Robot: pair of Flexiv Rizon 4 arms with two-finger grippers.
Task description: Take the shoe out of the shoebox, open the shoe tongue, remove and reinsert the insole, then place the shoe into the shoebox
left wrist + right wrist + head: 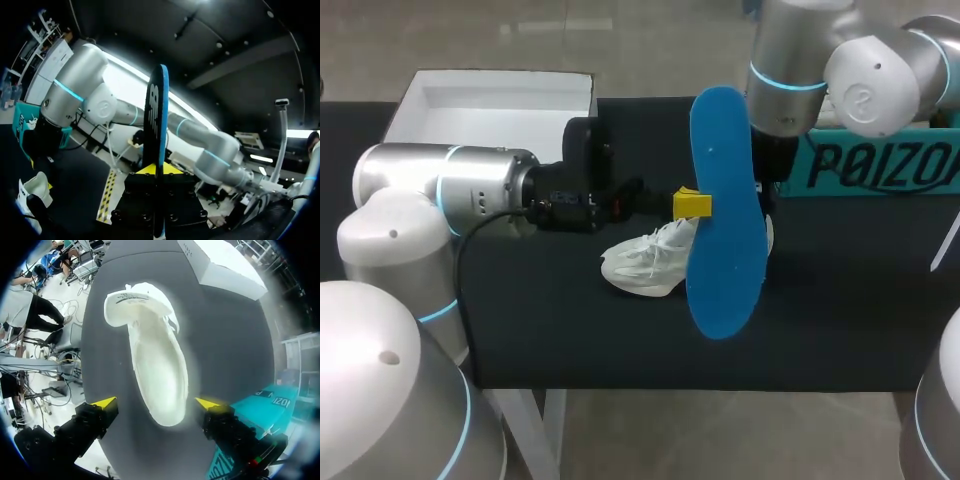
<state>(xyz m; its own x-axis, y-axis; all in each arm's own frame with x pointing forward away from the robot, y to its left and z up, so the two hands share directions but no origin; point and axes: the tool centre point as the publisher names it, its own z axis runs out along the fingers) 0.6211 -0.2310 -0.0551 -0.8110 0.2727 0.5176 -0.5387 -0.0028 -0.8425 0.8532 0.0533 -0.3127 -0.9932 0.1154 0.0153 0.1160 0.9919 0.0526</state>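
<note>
A long blue insole [725, 210] stands upright above the table, and my left gripper [694, 203] is shut on its lower middle. In the left wrist view the insole [156, 125] shows edge-on between the yellow tips of that gripper [155, 169]. The white shoe [645, 262] lies on the black table just under the insole. My right gripper [156, 402] hangs open right above the shoe [157, 365], looking down into its empty opening, fingers apart on either side. In the head view the insole hides most of that gripper; its arm [790, 70] comes in from the upper right.
The open white shoebox [495, 100] stands at the table's back left, also seen beyond the shoe [225, 265]. A teal box [880, 165] stands at the back right. The black table top [570, 340] stretches in front of the shoe.
</note>
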